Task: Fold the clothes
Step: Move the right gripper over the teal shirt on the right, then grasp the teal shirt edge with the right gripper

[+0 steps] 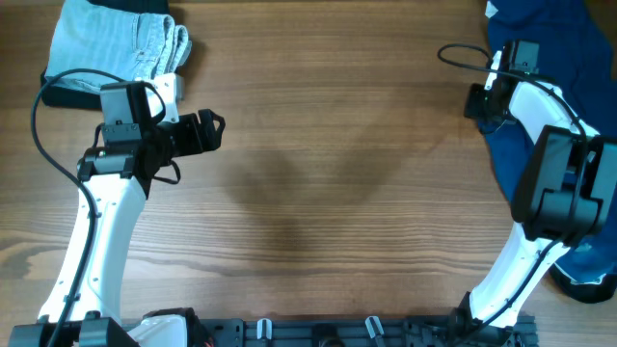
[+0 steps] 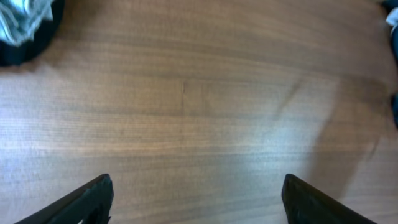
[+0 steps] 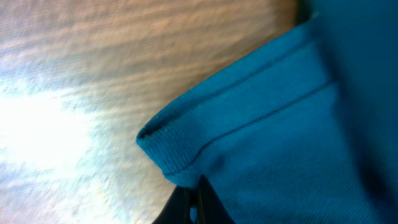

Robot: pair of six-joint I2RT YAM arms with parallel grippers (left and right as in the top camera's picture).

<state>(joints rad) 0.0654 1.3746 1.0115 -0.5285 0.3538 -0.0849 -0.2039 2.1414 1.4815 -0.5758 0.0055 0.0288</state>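
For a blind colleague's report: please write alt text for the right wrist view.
A ribbed hem of the dark-blue shirt fills the close-up, its corner over the wooden table. At the bottom, the right gripper looks shut on it.

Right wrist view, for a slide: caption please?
Right gripper pinches dark-blue shirt at its ribbed hem, over the table.

Spread pincer (image 2: pixel 196 186), wooden table (image 2: pixel 199 93), perhaps cloth (image 2: pixel 25 18)
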